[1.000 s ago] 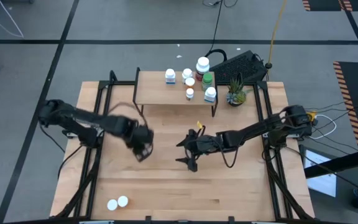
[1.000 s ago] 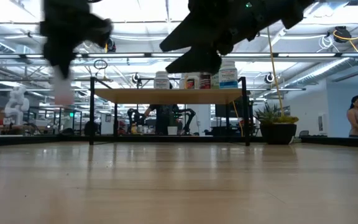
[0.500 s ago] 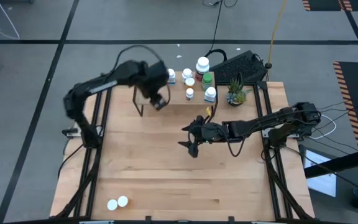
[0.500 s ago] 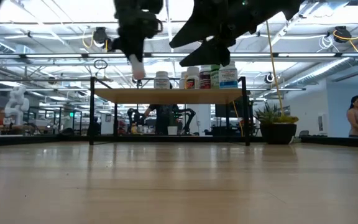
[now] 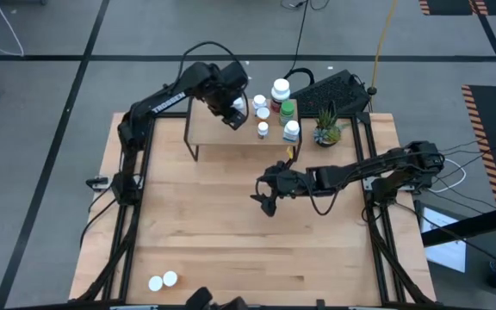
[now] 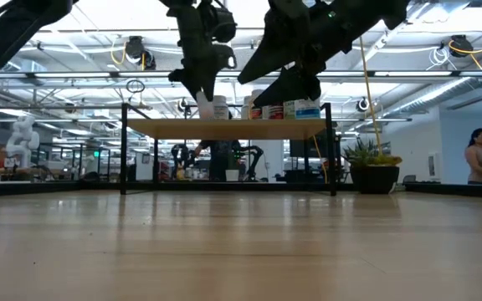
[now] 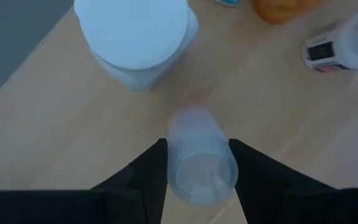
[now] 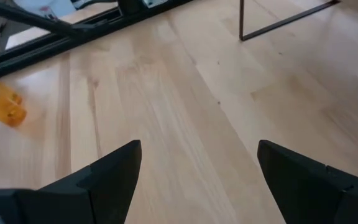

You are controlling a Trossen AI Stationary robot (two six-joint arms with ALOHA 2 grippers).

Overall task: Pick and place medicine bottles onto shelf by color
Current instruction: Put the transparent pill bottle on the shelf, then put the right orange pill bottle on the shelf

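Two fingers, white bottle between, over shelf

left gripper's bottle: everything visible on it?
The bottle is small, pale and translucent, plastic by the look, seen end-on between the left gripper's jaws, which flank it on both sides. It hangs over the shelf, next to a bigger white-capped bottle. Whether its base touches the board cannot be told. No label shows; its outline is blurred.

I hold the left gripper extended over the table's far side, fingers clamped either side of a load. Right gripper hovers mid-table, fingers spread wide, empty.
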